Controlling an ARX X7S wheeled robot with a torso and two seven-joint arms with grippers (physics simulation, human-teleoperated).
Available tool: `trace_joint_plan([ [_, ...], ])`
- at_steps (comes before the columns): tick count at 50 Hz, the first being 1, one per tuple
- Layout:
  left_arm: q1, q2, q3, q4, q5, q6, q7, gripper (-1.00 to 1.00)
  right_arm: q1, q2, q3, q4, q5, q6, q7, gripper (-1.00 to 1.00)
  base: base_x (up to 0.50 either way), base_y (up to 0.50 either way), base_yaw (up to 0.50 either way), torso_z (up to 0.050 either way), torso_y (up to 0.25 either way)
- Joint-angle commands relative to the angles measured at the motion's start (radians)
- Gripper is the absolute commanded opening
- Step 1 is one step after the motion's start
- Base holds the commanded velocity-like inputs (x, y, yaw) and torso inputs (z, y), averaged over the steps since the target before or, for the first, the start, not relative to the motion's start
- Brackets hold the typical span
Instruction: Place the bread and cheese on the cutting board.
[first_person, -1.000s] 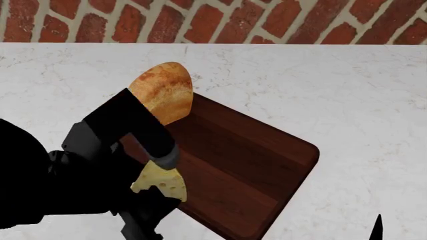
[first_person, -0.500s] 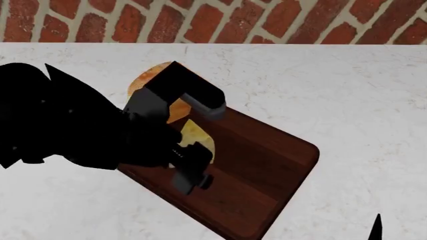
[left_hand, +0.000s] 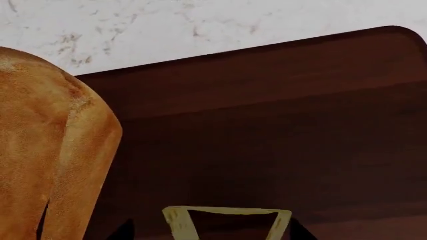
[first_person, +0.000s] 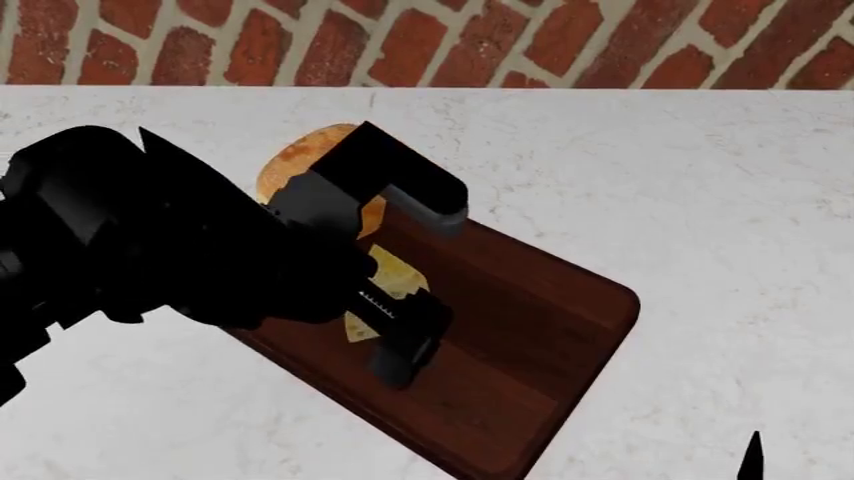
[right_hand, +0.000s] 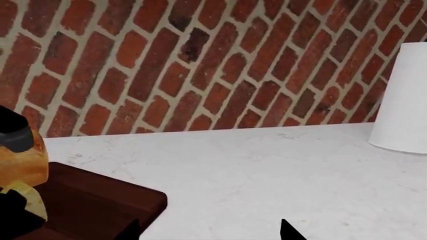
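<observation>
The cutting board (first_person: 534, 330) lies at an angle on the white counter. The bread (first_person: 300, 155) sits on its far left corner, partly hidden by my left arm; it fills the edge of the left wrist view (left_hand: 47, 150). My left gripper (first_person: 400, 275) is over the board's middle, beside the bread, open around the cheese (first_person: 390, 280), which shows between its fingertips in the left wrist view (left_hand: 177, 225). My right gripper (right_hand: 210, 232) is open and empty over bare counter off the board's corner (right_hand: 100, 200).
A brick wall (first_person: 427, 40) runs along the counter's back. A white cylinder (right_hand: 403, 100) stands on the counter near the wall in the right wrist view. Only a dark tip of the right gripper (first_person: 754, 455) shows in the head view.
My left arm has swung from the board's near left edge up over its middle, carrying the cheese next to the bread. The right gripper has not moved.
</observation>
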Motion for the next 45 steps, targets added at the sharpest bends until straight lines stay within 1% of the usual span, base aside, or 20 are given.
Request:
trace_joint_plan([
  [1, 0.009, 0.042, 0.002, 0.012, -0.035, 0.048, -0.006, 1.0, 0.01, 0.0, 0.022, 0.003, -0.008, 0.019, -0.03, 1.0, 0.0, 0.0, -0.01, 0.0, 0.0],
  [8, -0.009, 0.026, -0.017, 0.048, -0.065, 0.038, -0.042, 1.0, 0.022, 0.0, 0.035, -0.013, 0.008, 0.046, -0.041, 1.0, 0.0, 0.0, 0.0, 0.0, 0.0],
  [18, -0.041, -0.104, -0.103, 0.357, -0.178, 0.013, -0.225, 1.0, 0.026, 0.0, 0.041, -0.017, 0.019, 0.058, -0.052, 1.0, 0.0, 0.0, 0.0, 0.0, 0.0],
  [21, -0.055, -0.127, -0.11, 0.387, -0.176, 0.019, -0.266, 1.0, 0.027, 0.0, 0.043, -0.019, 0.02, 0.06, -0.053, 1.0, 0.0, 0.0, 0.0, 0.0, 0.0],
  [25, -0.085, -0.146, -0.128, 0.388, -0.188, 0.015, -0.279, 1.0, 0.029, 0.0, 0.046, -0.02, 0.021, 0.064, -0.056, 1.0, 0.0, 0.0, 0.0, 0.0, 0.0],
  [30, -0.103, -0.18, -0.149, 0.441, -0.22, 0.003, -0.306, 1.0, 0.029, 0.0, 0.047, -0.02, 0.02, 0.06, -0.063, 1.0, 0.0, 0.0, 0.0, 0.0, 0.0],
  [33, -0.106, -0.218, -0.165, 0.52, -0.243, 0.003, -0.355, 1.0, 0.023, 0.0, 0.042, -0.02, 0.007, 0.052, -0.048, 1.0, 0.0, 0.0, 0.0, 0.0, 0.0],
  [36, -0.108, -0.242, -0.173, 0.56, -0.251, 0.004, -0.373, 1.0, 0.021, 0.0, 0.04, -0.02, 0.005, 0.046, -0.037, 1.0, 0.0, 0.0, 0.0, 0.0, 0.0],
  [38, -0.112, -0.264, -0.186, 0.596, -0.268, 0.007, -0.396, 1.0, 0.02, 0.0, 0.04, -0.021, 0.005, 0.048, -0.038, 1.0, 0.0, 0.0, 0.0, 0.0, 0.0],
  [39, -0.108, -0.286, -0.208, 0.623, -0.308, 0.012, -0.412, 1.0, 0.018, 0.0, 0.039, -0.02, 0.001, 0.043, -0.038, 1.0, 0.0, 0.0, 0.0, 0.0, 0.0],
  [40, -0.109, -0.292, -0.207, 0.638, -0.303, 0.013, -0.419, 1.0, 0.016, 0.0, 0.037, -0.02, -0.002, 0.04, -0.035, 1.0, 0.0, 0.0, 0.0, 0.0, 0.0],
  [41, -0.093, -0.327, -0.223, 0.696, -0.322, 0.027, -0.441, 1.0, 0.01, 0.0, 0.031, -0.009, -0.009, 0.027, -0.038, 1.0, 0.0, 0.0, 0.0, 0.0, 0.0],
  [44, -0.073, -0.389, -0.253, 0.8, -0.354, 0.052, -0.477, 1.0, 0.01, 0.0, 0.031, -0.017, -0.017, 0.028, -0.018, 1.0, 0.0, 0.0, 0.0, 0.0, 0.0],
  [45, -0.065, -0.427, -0.267, 0.852, -0.363, 0.061, -0.487, 1.0, 0.009, 0.0, 0.03, -0.018, -0.025, 0.029, -0.006, 1.0, 0.0, 0.0, 0.0, 0.0, 0.0],
])
